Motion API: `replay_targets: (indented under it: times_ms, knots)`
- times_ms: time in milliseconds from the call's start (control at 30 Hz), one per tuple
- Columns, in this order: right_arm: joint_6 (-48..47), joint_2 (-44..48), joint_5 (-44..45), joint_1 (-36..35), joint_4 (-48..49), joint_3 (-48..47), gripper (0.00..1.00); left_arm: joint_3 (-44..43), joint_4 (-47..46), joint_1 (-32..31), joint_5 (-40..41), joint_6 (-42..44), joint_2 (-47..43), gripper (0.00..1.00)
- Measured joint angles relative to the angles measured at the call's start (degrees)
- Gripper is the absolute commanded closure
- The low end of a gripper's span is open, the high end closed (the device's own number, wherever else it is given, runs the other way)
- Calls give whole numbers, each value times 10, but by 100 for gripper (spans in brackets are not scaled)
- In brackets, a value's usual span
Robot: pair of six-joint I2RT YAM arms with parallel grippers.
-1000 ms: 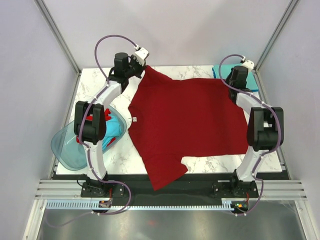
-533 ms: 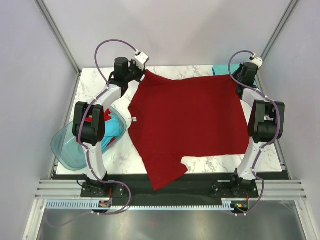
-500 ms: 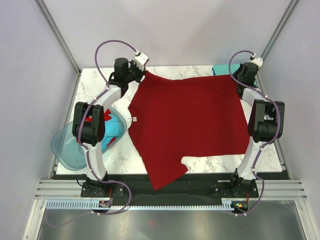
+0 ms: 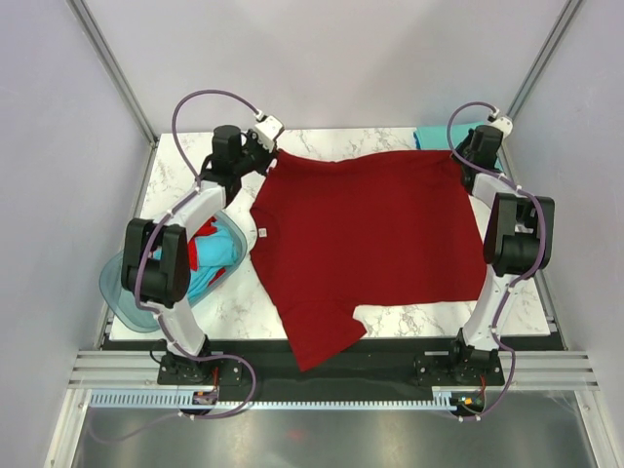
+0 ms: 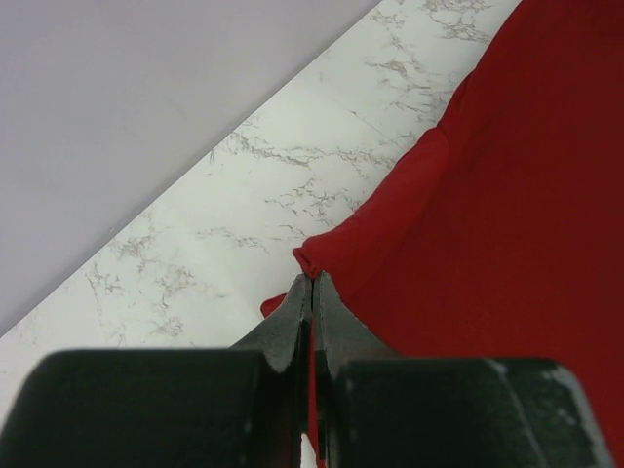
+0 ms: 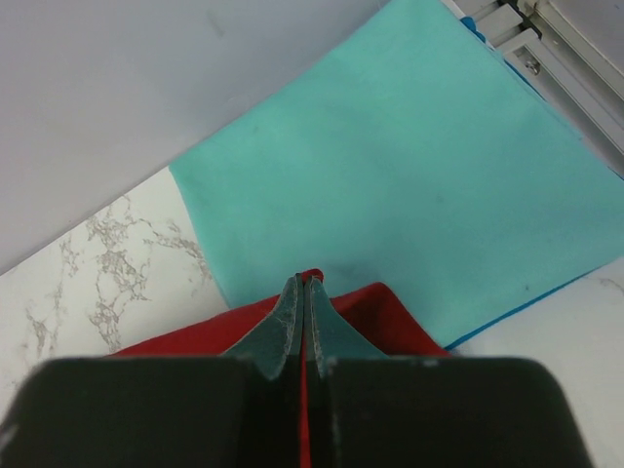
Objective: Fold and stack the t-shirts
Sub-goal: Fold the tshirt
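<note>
Plain dark red t-shirt [image 4: 370,234], white neck label [image 4: 260,232]. table [image 4: 244,302] under it white marble, grey veins. Plain teal t-shirt [image 6: 409,185] at its far right corner. basin [image 4: 122,297] left of it translucent blue-green, with teal cloth [image 4: 210,271] and red cloth [image 4: 194,252] inside.

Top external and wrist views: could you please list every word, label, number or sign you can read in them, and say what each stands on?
No text can be read in any view.
White neck label on the dark red t-shirt: too small to read.
Teal t-shirt and marble table: no print shows.
</note>
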State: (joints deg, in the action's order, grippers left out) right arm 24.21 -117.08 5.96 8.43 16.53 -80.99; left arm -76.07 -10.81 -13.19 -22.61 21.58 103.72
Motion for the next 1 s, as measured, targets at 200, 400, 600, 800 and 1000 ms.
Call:
replay_targets:
  times_ms: [200, 400, 600, 800, 1000]
  knots:
    - [0, 19, 5, 9, -20, 24, 100, 46, 5, 0, 0, 13, -54, 98]
    - [0, 31, 7, 12, -35, 33, 100, 84, 34, 0, -12, 16, -92, 98]
    - [-2, 32, 22, 14, -69, 44, 100, 124, 82, 0, -18, 17, -127, 98]
    - [0, 33, 25, 16, -100, 57, 100, 155, 122, -7, -19, 17, -168, 98]
    - [-2, 46, 16, 16, -126, 67, 100, 161, 165, -20, -14, 17, -202, 98]
